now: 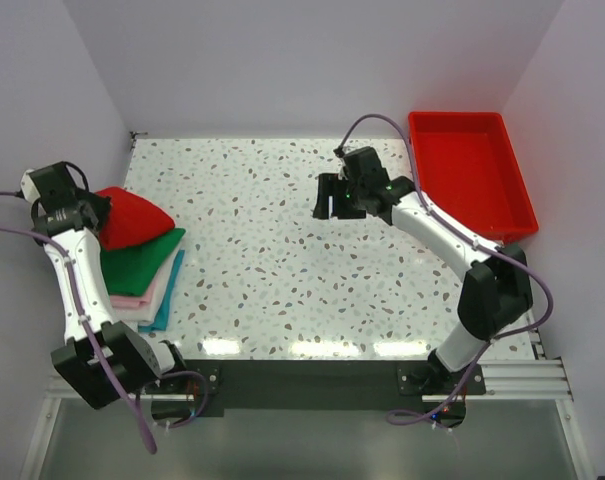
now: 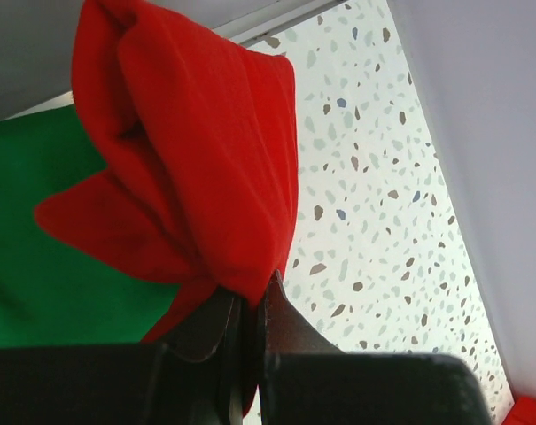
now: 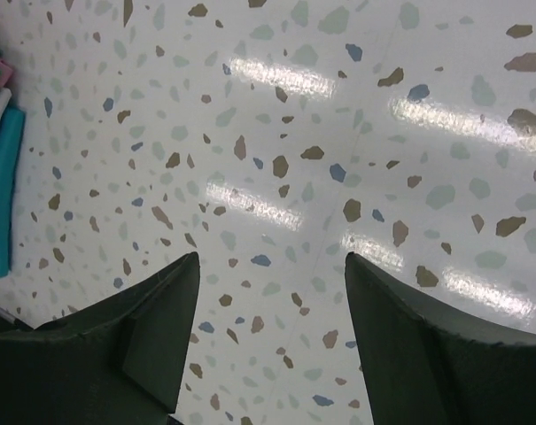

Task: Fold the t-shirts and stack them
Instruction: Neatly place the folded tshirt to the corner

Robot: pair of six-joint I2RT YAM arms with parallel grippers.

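A stack of folded t-shirts lies at the table's left edge: a green one (image 1: 137, 265) on top of pale pink (image 1: 150, 296), white and teal (image 1: 166, 300) layers. Over it hangs the bright red t-shirt (image 1: 132, 218), bunched, with my left gripper (image 1: 94, 212) shut on its edge. The left wrist view shows the red cloth (image 2: 197, 168) pinched between the jaws, the green shirt (image 2: 37, 257) behind it. My right gripper (image 1: 334, 204) stands open above bare table at the middle right, nothing between its fingers (image 3: 166, 319).
A rigid red plastic tray (image 1: 472, 170) sits at the back right corner, its inside showing nothing. White walls close the table on the left, back and right. The stack's teal edge (image 3: 2, 195) shows at the left of the right wrist view.
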